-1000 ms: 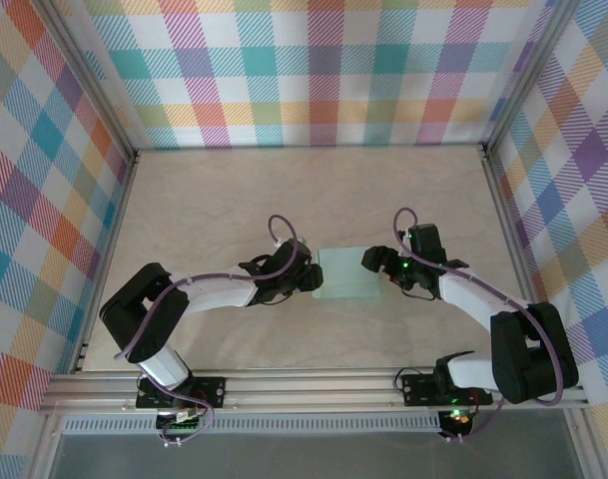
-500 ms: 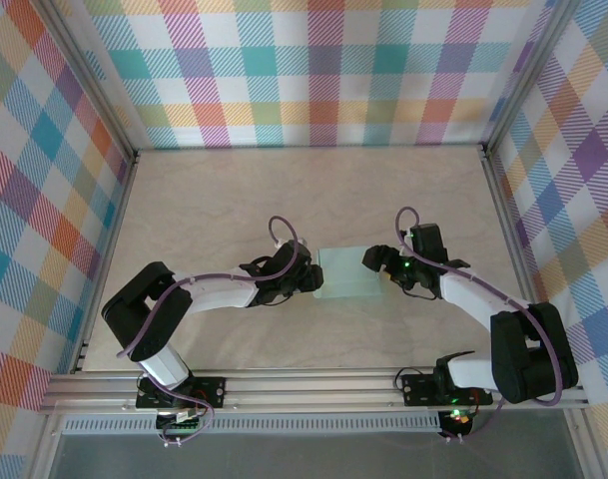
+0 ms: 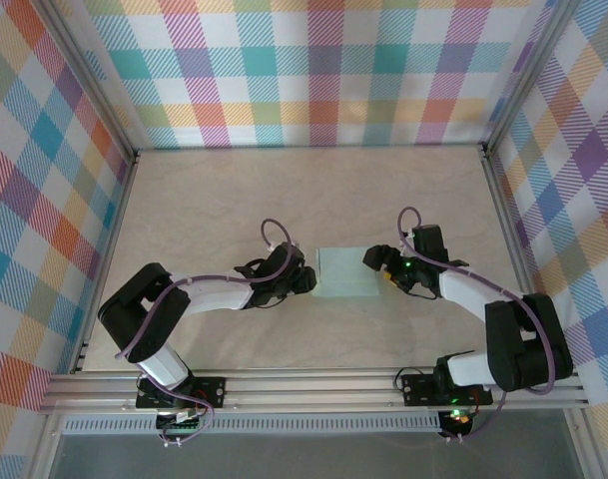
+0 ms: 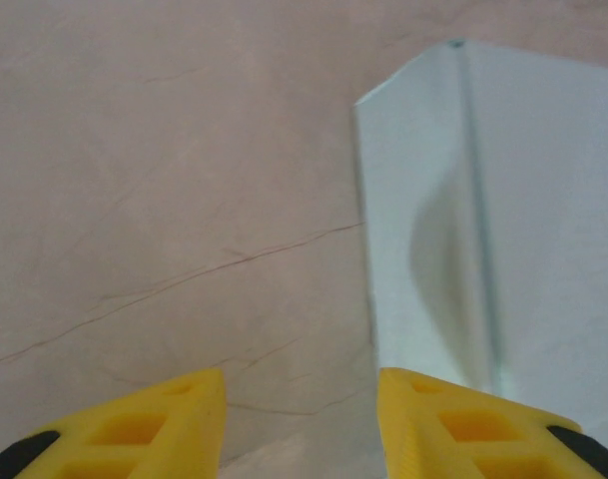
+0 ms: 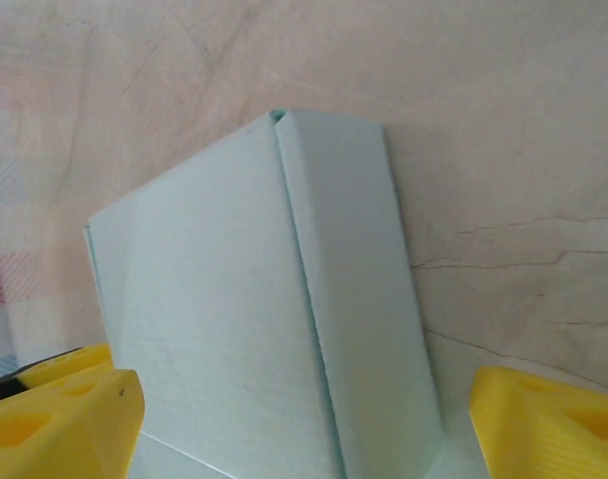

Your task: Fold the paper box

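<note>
The paper box (image 3: 345, 271) is pale mint-teal card folded into a flat rectangle, lying on the table between my two grippers. In the left wrist view the paper box (image 4: 523, 200) fills the right side, its left edge reaching my right yellow fingertip (image 4: 453, 424). My left gripper (image 4: 302, 424) is open with bare table between its fingers; from above the left gripper (image 3: 305, 281) sits at the box's left edge. My right gripper (image 5: 304, 419) is open wide and straddles the paper box (image 5: 234, 299), with a small gap at the right finger (image 5: 543, 419). From above the right gripper (image 3: 378, 264) is at the box's right edge.
The pale marble-patterned table (image 3: 224, 210) is walled by plaid panels (image 3: 313, 70) at the back and both sides. An aluminium rail (image 3: 313, 384) with both arm bases runs along the near edge.
My left gripper has slid slightly left and toward the near edge, its jaws narrowing a little. The right gripper and the box have hardly moved.
</note>
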Controlling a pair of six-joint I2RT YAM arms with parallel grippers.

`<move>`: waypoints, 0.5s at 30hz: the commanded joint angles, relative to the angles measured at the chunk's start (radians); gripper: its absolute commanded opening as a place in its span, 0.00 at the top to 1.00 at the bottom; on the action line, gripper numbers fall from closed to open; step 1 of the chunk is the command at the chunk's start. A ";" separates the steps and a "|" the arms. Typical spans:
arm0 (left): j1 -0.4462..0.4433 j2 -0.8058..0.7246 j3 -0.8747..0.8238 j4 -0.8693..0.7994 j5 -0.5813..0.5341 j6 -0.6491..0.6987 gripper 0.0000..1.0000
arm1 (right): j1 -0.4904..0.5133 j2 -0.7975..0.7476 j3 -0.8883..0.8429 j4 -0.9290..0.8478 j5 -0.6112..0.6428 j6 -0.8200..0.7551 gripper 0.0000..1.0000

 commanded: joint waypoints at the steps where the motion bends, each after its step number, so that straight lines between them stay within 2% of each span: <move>1: 0.008 -0.006 -0.018 -0.036 -0.014 -0.001 0.56 | -0.007 0.028 -0.015 0.096 -0.125 0.027 0.17; 5: 0.010 -0.003 -0.015 -0.034 -0.013 0.000 0.56 | -0.008 0.069 -0.007 0.145 -0.216 0.036 0.20; 10: 0.010 -0.076 -0.050 0.003 -0.032 0.000 0.55 | -0.019 0.006 -0.006 0.059 -0.091 0.011 0.18; 15: 0.009 -0.148 -0.024 -0.035 -0.054 0.024 0.47 | -0.036 -0.011 -0.012 0.025 -0.071 -0.004 0.17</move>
